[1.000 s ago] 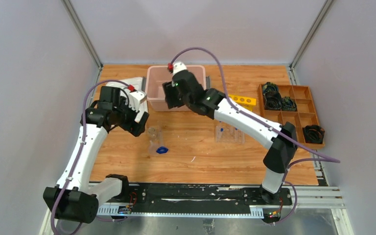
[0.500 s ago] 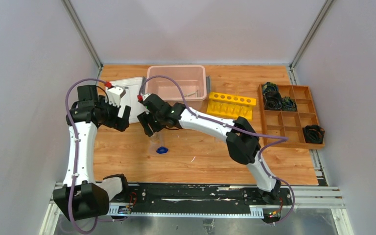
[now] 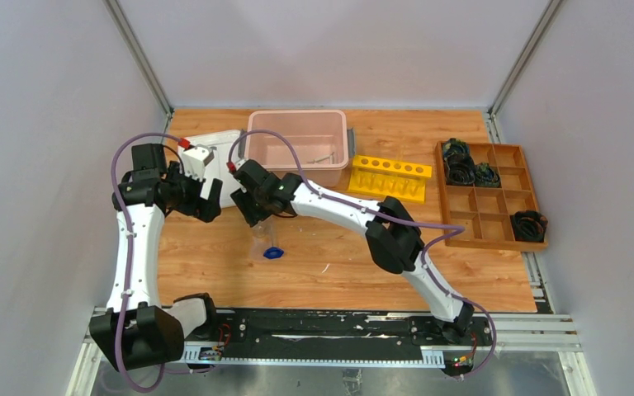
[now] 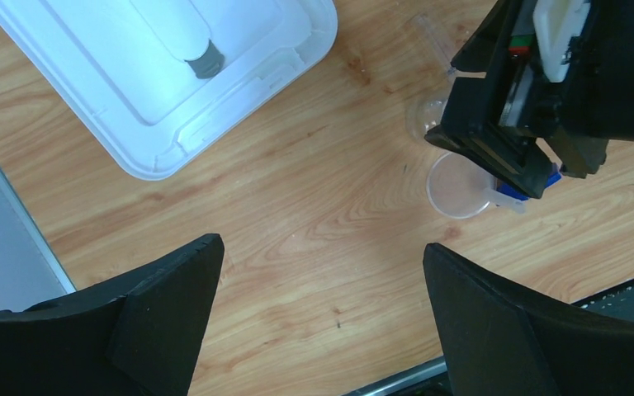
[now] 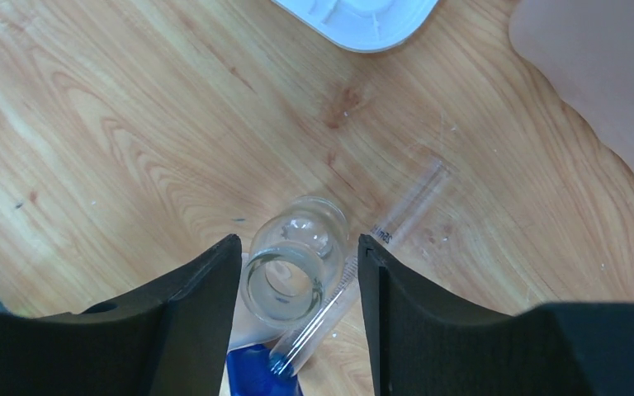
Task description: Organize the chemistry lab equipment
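Lid left of bin, rack right, beaker before bin.

Bare wooden tabletop lies open across the front and middle, a wide way through. Left of centre, a clear glass beaker, a thin clear tube lying just beside it and a small blue piece crowd the space under the right gripper. A flat white lid, a pink plastic bin, a yellow tube rack and a brown compartment tray line the back and right.
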`<action>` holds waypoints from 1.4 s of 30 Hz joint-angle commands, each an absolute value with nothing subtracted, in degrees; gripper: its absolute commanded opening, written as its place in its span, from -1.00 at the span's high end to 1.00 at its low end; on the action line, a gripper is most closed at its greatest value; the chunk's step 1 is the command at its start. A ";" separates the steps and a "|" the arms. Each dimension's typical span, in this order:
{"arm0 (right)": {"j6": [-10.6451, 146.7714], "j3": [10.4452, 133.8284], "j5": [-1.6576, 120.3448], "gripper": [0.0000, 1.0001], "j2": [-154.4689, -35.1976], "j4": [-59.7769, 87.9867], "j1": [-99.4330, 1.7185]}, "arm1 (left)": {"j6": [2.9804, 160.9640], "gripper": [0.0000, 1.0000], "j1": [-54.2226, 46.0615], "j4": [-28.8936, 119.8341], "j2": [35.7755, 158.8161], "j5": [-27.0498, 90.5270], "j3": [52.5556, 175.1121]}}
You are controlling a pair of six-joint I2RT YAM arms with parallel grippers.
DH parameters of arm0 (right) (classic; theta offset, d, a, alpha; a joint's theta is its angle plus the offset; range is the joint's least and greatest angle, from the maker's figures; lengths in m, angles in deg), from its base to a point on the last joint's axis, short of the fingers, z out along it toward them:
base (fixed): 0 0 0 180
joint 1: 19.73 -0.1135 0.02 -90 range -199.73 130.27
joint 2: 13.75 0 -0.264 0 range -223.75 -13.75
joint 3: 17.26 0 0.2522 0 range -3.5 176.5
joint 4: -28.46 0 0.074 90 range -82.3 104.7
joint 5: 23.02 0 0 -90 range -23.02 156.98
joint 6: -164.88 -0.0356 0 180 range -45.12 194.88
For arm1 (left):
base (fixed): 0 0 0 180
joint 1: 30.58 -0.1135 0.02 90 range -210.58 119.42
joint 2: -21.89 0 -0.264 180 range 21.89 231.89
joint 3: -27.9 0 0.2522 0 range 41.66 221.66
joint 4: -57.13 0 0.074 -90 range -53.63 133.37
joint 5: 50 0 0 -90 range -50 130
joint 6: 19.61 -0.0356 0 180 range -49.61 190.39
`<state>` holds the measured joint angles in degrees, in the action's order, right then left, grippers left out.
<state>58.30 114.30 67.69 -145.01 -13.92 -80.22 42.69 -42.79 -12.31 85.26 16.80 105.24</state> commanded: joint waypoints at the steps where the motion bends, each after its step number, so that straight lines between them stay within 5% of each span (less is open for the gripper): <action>1: 59.57 116.56 70.32 -0.14 -146.71 -16.55 -80.72 | 42.13 -0.95 -43.13 -12.09 84.69 15.48 104.87; 8: 59.57 116.81 70.94 0.06 -147.45 -16.92 -80.73 | 42.59 -0.94 -43.15 -12.09 85.14 15.56 105.48; 18: 60.89 118.29 73.02 0.99 -141.86 -19.16 -80.73 | 42.44 -0.95 -43.10 -12.09 85.35 15.59 105.42; 30: 61.81 124.62 74.37 1.00 -130.60 -19.83 -73.19 | 42.19 -0.88 -43.13 -12.09 85.40 14.49 105.16; 42: 60.54 134.94 74.19 1.00 -144.90 -18.96 -62.23 | 43.10 -0.72 -43.07 -12.09 84.99 12.04 104.11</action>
